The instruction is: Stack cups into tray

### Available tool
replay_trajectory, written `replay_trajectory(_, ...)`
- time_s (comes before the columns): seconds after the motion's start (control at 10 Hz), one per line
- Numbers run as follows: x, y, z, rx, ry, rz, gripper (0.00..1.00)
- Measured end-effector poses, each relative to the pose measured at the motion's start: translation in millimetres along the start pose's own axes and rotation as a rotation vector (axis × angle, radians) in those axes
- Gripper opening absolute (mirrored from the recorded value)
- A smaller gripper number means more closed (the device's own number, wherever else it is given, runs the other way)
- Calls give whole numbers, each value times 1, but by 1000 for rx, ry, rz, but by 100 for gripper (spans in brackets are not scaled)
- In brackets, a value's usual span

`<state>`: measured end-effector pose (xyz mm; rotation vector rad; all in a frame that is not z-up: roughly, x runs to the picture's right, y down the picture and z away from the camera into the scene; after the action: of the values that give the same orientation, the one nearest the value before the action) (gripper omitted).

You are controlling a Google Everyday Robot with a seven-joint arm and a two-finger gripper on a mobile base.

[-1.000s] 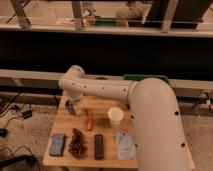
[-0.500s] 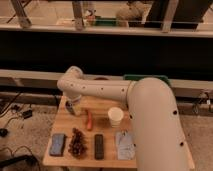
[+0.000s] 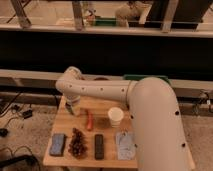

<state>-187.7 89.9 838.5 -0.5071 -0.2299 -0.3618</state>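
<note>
On the pale wooden table (image 3: 102, 108), everything is placed here against the small cream-white tapered cup (image 3: 115, 116), which stands upright near the table's middle. Farthest left of the cup, toward the front edge, lies a flat blue-grey rectangular object (image 3: 57, 144). The gripper (image 3: 73, 107) hangs at the end of the white arm (image 3: 102, 91), well left of the cup and over the table's far left part. It is part open; whether it has hold of anything cannot be told. A dark knobbly cluster (image 3: 77, 142) sits in front and to the left of the cup. A slim red-orange object (image 3: 89, 120) lies just left of it, and a black bar-shaped object (image 3: 99, 146) lies in front. A blue-grey pouch (image 3: 125, 145) lies in front and slightly right. The dark green plastic tray (image 3: 140, 77) shows behind the cup, beyond the table's far edge, partly hidden by the arm.

No tan-yellow cup can be picked out. The cream cup is probably light and thin-walled, so it could tip or squash. A gentle grasp across the body just under the rim seems safest.
</note>
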Motion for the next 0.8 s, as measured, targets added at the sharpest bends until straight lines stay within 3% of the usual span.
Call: replay_trajectory(0.8,-1,16,17,-46,-14,-1,70)
